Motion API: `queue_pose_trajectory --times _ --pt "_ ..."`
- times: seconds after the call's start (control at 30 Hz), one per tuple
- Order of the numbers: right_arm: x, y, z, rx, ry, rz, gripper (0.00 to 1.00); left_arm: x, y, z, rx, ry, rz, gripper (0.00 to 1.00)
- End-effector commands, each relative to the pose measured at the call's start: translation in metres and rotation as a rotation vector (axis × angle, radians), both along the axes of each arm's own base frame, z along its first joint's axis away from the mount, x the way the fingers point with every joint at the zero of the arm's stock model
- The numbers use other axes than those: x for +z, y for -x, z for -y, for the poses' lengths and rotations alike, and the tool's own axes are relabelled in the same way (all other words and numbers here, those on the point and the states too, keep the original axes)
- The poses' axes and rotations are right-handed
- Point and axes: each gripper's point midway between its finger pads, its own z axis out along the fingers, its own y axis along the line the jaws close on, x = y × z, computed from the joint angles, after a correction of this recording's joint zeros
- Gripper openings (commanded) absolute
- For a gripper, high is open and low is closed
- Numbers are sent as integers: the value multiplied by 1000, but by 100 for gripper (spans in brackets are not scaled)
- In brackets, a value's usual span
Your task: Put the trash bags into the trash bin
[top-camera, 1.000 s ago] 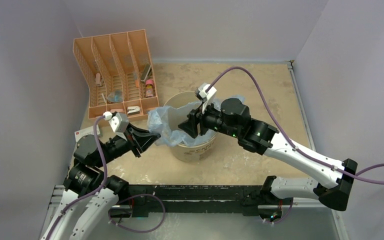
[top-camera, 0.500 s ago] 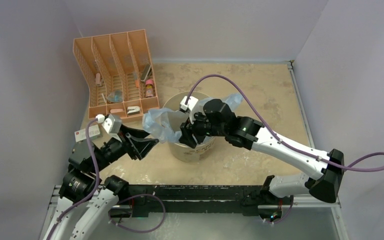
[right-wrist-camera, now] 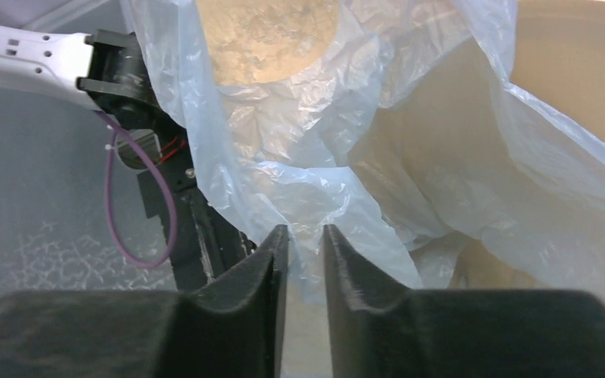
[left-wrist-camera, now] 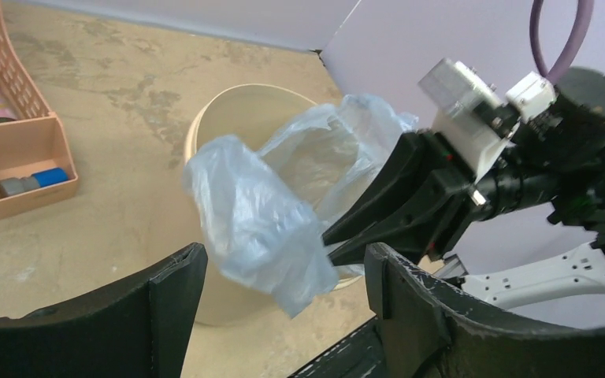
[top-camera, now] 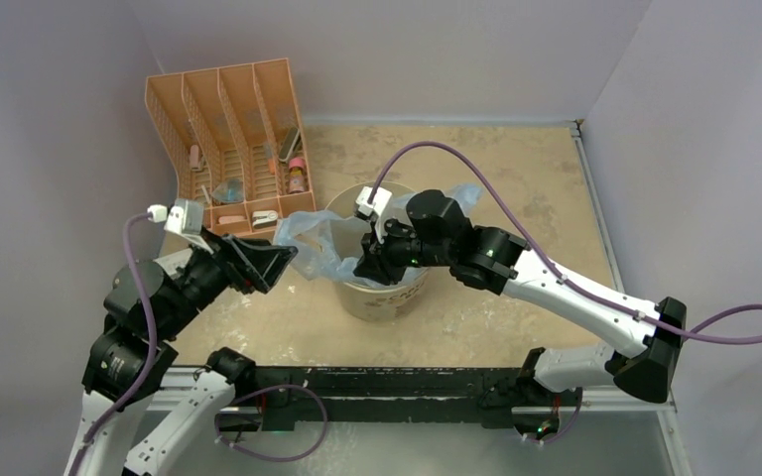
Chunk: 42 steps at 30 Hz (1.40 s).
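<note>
Mottled tan tabletop (top-camera: 516, 178), pale lilac walls (top-camera: 407, 50); left gripper (left-wrist-camera: 280, 264) wide; right gripper (right-wrist-camera: 306, 233) closing on blue bag (left-wrist-camera: 260, 213) over cream bin (top-camera: 387, 297)

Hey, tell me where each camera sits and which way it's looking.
Top external: above and behind the bases, looking down on the table; left arm and right arm show.
Left wrist: on the left arm, facing the trash bin and right tool; its open fingers frame the bottom.
Right wrist: looking down into the bin; its fingers are closing on the trash bag.
Shared: both wrist views show bag and bin.
</note>
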Motion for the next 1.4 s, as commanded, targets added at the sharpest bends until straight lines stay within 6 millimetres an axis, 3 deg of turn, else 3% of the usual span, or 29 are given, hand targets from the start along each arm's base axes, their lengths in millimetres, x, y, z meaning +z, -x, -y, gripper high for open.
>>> queue_pose_trajectory --times 0.0,0.33,0.4,0.6,0.77,0.87,1.0,1.17,1.37 --pt "20 13 -8 74 -44 -1 21 17 -10 12 -26 25 -87 74" --pt "26 24 -15 131 -66 -6 9 -14 -27 14 9 -41 -197 73" --pt "29 26 -15 141 -77 -4 8 -23 -30 18 -7 -48 -214 66" --pt "38 32 -10 148 -103 1 2 -43 -37 23 -24 -72 -225 22" --pt "41 43 -4 183 -115 -14 0 -54 -43 21 -6 -105 -219 7" --pt "33 59 -1 258 -112 -53 0 -57 -47 19 10 -111 -207 4" --pt "5 71 3 314 -48 -115 0 -63 -56 16 45 -119 -199 0" --pt "-27 67 2 285 35 -155 0 -76 -69 0 149 -170 -214 0" --pt "-28 65 -2 273 36 -158 0 -92 -77 -7 194 -210 -219 0"
